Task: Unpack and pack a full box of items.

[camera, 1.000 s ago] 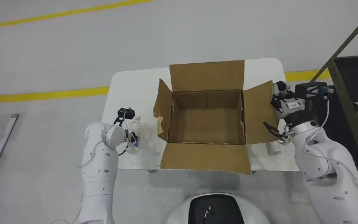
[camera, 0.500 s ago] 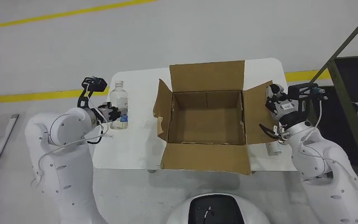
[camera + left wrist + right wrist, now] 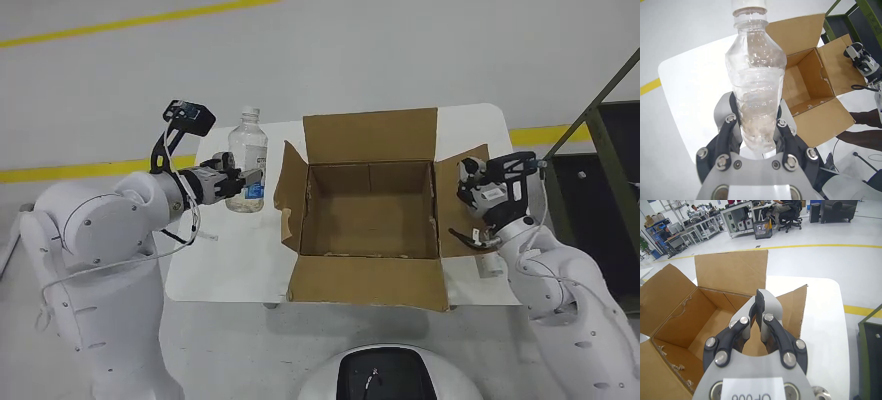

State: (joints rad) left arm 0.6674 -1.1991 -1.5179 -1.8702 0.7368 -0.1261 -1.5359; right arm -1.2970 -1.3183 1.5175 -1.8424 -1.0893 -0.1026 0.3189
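An open cardboard box (image 3: 371, 215) with nothing inside stands in the middle of the white table (image 3: 225, 270). My left gripper (image 3: 232, 183) is shut on a clear plastic bottle (image 3: 246, 160) and holds it above the table, just left of the box's left flap. In the left wrist view the bottle (image 3: 755, 75) stands between the black fingers (image 3: 728, 130), white cap away from the wrist, with the box (image 3: 810, 79) beyond it. My right gripper (image 3: 470, 190) hangs shut and holding nothing over the box's right flap (image 3: 793, 311), its fingertips pressed together (image 3: 758, 302).
A small white object (image 3: 489, 266) lies on the table by the box's front right corner. A green metal frame (image 3: 600, 110) stands just right of the table. Bare tabletop spreads in front of the left arm.
My left arm lifted the bottle off the table's left part and carried it up and right toward the box. My right gripper shifted a little left over the right flap.
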